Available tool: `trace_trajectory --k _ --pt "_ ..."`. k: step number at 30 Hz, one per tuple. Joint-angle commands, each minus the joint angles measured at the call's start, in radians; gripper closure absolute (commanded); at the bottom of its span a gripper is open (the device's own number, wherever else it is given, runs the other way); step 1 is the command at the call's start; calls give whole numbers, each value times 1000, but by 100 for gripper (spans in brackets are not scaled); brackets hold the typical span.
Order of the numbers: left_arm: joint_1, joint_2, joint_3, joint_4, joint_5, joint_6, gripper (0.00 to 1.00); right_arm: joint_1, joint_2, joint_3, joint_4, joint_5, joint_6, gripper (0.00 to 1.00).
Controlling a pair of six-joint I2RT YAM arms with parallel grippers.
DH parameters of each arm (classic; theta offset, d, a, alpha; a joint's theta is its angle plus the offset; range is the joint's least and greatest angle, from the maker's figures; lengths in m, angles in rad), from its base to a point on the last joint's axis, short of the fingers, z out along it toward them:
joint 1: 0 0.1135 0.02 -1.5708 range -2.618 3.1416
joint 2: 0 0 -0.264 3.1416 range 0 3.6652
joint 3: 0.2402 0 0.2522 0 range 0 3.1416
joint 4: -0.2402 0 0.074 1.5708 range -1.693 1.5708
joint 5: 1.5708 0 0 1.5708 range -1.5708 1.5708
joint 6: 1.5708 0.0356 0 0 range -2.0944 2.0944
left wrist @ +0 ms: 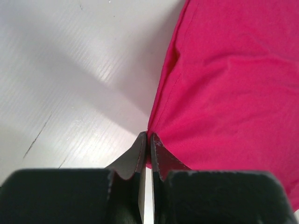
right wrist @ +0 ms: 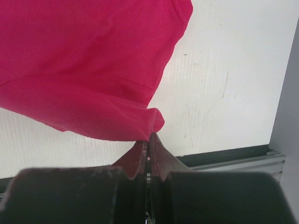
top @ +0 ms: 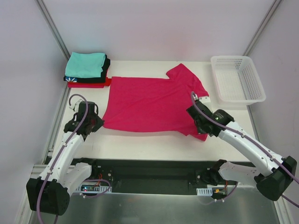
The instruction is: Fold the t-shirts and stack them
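The left gripper (left wrist: 147, 140) is pinching the near-left corner of the crimson-pink t-shirt (top: 145, 105). The right gripper (right wrist: 150, 140) is clamping its near-right corner.

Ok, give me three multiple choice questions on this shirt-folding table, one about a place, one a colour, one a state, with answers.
1. Where is the folded stack on the table? A far left corner; B near right edge; C the middle.
2. What colour is the stack's top tee? A black; B teal; C white.
3. How are the left claw and right claw? A both wide open; B both shut on the pink t-shirt; C one open, one shut.
Answers: 1 A, it sits at the table's far left. 2 B, teal lies over black and red. 3 B, each wrist view shows it pinching pink cloth.
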Motion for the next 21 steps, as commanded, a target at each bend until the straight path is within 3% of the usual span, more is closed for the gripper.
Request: trace_trajectory --k 1,21 --pt "14 38 77 -18 1 22 100 -32 30 65 15 -3 -52 99" --pt "18 207 212 -3 -3 30 100 -180 277 318 70 -89 -180 99"
